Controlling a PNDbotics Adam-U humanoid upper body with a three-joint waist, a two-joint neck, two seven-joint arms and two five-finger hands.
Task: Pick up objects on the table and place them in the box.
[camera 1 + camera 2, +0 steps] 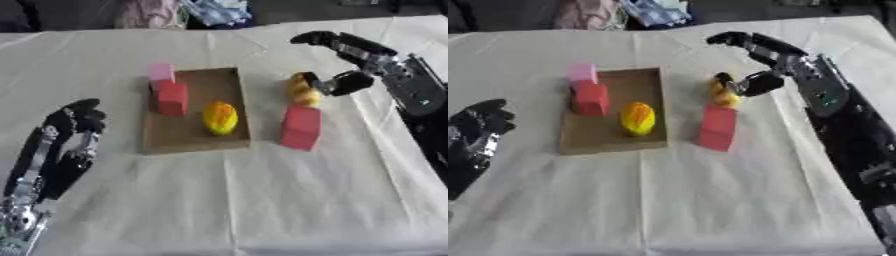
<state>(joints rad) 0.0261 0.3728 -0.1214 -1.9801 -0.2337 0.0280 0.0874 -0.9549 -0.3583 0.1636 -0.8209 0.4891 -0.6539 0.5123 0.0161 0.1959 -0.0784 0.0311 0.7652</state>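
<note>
A shallow brown cardboard box point(197, 135) lies at the table's middle. Inside it are a red block point(172, 98) and a yellow oval thing point(220, 118). A pink block point(161, 73) stands at its far left corner. Right of the box stands another red block point(301, 127), and just behind it lies a small yellow thing point(302, 89). My right hand point(385, 67) hovers over that yellow thing, open, fingers stretched above it and the thumb at its right side. My left hand point(61, 145) hovers open at the lower left, fingers up.
A pale cloth with creases point(262, 200) covers the table. Bundled fabric point(210, 12) lies past the far edge. My right forearm point(842, 130) runs down the right side.
</note>
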